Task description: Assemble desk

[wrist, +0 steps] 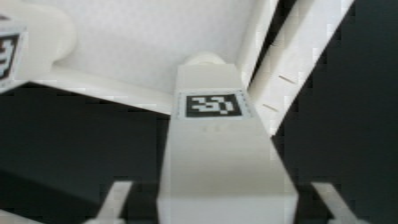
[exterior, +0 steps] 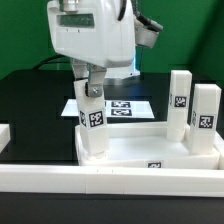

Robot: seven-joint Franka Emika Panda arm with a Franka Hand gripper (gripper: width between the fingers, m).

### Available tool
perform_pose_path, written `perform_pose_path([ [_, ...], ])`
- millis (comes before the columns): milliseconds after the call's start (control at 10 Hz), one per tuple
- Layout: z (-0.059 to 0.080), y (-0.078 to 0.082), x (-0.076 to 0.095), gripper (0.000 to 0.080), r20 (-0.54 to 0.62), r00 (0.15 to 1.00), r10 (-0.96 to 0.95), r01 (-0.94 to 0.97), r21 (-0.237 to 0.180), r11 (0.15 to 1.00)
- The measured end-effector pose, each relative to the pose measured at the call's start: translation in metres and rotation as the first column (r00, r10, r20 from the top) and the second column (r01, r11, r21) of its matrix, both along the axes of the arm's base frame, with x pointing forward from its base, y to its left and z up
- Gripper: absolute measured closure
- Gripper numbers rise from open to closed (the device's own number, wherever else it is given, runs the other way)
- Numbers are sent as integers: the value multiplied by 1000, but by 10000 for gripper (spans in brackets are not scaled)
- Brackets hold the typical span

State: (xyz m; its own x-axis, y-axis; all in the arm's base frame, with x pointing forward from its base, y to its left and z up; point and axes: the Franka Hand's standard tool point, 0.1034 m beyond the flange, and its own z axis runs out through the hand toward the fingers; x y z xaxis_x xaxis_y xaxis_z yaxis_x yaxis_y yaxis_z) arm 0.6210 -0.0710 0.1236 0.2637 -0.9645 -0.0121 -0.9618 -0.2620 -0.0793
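Observation:
The white desk top (exterior: pixel 150 148), a rimmed tray, lies on the black table. One white leg (exterior: pixel 93 125) with square tags stands upright at the top's corner on the exterior view's left. My gripper (exterior: pixel 88 85) is directly above it, straddling its upper end. In the wrist view the leg (wrist: pixel 222 140) runs between my fingers (wrist: pixel 118 200), and my gripper (wrist: pixel 226 190) is closed on it. Two more legs (exterior: pixel 180 100) (exterior: pixel 206 112) stand at the top's right side. The fourth leg is not clearly seen.
The marker board (exterior: pixel 128 105) lies flat behind the desk top. A long white border rail (exterior: pixel 110 182) runs along the front. A white block end (exterior: pixel 4 135) shows at the exterior view's left edge. Another tagged white part (wrist: pixel 11 50) shows in the wrist view.

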Motion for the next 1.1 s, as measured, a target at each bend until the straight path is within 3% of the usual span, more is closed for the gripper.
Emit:
perform_pose_path([
  [400, 0, 5, -1, 509, -49, 911, -409, 411, 36, 911],
  [500, -1, 5, -1, 509, -50, 909, -413, 415, 37, 909],
  [700, -1, 6, -2, 262, -48, 928, -368, 370, 35, 928],
  [800, -1, 6, -1, 262, -44, 942, -332, 333, 33, 942],
  [900, -2, 8, -1, 174, -38, 967, -251, 252, 30, 967],
  [1100, -1, 9, 0, 157, -19, 997, -74, 74, 20, 997],
])
